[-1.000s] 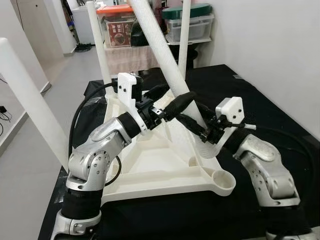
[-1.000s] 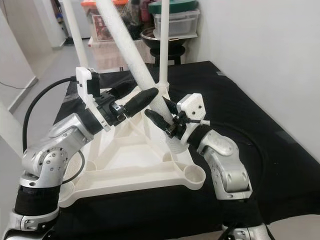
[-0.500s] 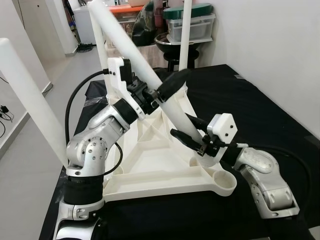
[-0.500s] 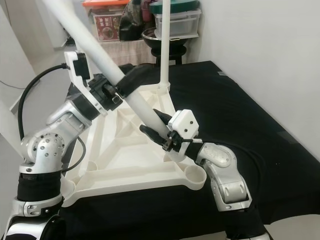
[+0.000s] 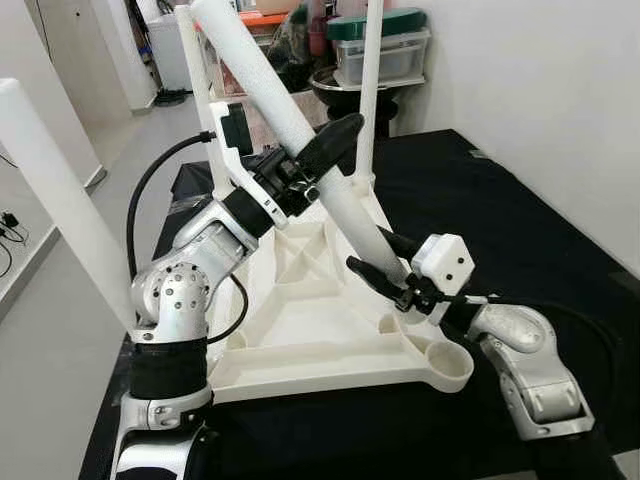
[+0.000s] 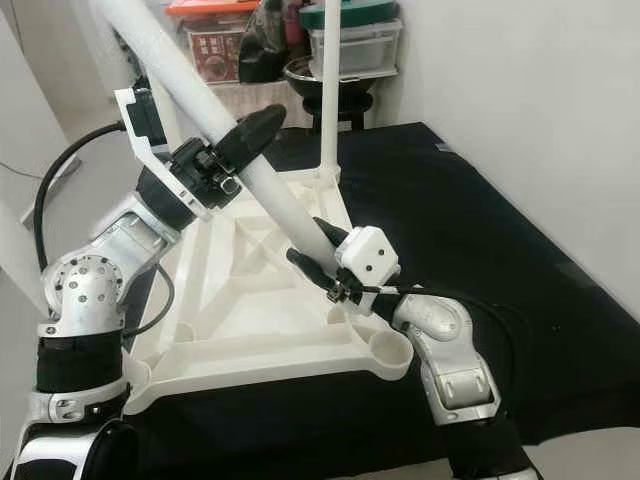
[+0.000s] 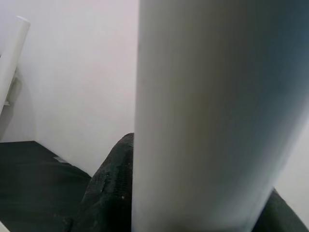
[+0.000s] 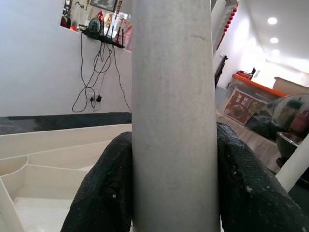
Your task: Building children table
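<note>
Leg-fitting step: I have left hand [image 5: 322, 160] and right hand [image 5: 385, 272] both clamped on tilted table leg [image 5: 330, 190]; next, upright it into tabletop [image 5: 300, 330] socket.

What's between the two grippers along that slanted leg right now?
Bare white leg, seen in both eye views: left gripper clamps it higher up, right gripper near its foot.

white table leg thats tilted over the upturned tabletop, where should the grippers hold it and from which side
Grip the white table leg across its round shaft at two spread points, as now: left gripper high, coming from the robot's left, right gripper low near the foot, from the right. It is long and leaning, so one hold would let it swing. Its base sits by the tabletop corner socket.
</note>
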Available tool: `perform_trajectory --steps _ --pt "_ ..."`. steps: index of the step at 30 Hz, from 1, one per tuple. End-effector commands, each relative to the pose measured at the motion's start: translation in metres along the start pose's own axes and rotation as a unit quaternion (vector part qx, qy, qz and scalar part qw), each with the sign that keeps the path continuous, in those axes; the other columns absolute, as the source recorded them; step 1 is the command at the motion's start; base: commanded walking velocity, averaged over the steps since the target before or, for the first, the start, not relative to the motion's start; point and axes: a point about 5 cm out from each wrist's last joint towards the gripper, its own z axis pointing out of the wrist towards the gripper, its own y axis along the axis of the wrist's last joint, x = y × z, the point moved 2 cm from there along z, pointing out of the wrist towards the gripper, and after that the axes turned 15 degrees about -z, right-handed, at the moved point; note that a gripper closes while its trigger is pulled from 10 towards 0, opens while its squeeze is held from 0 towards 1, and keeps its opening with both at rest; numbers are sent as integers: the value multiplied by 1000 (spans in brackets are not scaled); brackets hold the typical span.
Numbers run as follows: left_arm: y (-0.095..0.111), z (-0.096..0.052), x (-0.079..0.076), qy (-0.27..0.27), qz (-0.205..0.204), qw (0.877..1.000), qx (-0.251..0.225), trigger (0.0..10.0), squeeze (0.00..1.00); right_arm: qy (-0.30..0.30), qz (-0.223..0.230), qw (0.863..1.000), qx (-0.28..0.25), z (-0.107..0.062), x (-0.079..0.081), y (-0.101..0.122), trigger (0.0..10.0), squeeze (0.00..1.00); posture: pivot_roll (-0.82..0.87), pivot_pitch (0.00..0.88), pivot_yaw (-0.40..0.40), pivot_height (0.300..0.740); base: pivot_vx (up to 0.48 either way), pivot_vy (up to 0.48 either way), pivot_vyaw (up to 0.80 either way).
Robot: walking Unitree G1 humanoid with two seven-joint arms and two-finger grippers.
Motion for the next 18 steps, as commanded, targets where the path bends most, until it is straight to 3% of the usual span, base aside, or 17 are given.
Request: perform_trajectory --steps 1,3,4,5,6,9,12,15,16,18 --pt "-3 6 -13 -41 2 999 19 0 0 -1 0 1000 14 6 2 -4 10000 0 -97 5 88 740 0 0 0" --pt "-4 7 -15 -55 11 998 34 0 0 6 5 1000 18 8 4 -5 10000 0 -97 2 87 740 0 0 0" --pt "-5 8 -17 -64 19 997 43 0 0 13 10 1000 17 10 5 -5 10000 231 -97 2 87 740 0 0 0" --pt "-5 8 -17 -64 19 997 43 0 0 13 10 1000 17 10 5 -5 10000 231 -97 2 87 740 0 0 0" --pt "-8 9 -19 -72 31 995 56 0 0 21 18 1000 13 11 6 -4 10000 1000 -96 0 85 740 0 0 0" --pt "-11 12 -23 -89 46 992 79 0 0 32 20 999 5 15 7 -3 10000 1000 -95 0 84 740 0 0 0" --pt "-22 18 -33 -143 80 978 131 0 0 72 9 997 -6 28 14 3 10000 1000 -95 0 80 740 0 0 0" --pt "-26 21 -36 -165 87 971 149 0 0 92 6 996 -10 34 19 5 10000 1000 -95 0 80 740 0 0 0" --pt "-28 23 -42 -189 94 964 162 0 0 119 11 993 -11 37 25 5 10000 318 -97 0 76 740 0 0 0" --pt "-31 24 -45 -207 98 958 172 0 0 139 15 990 -11 40 30 5 10000 318 -97 0 76 740 0 0 0"
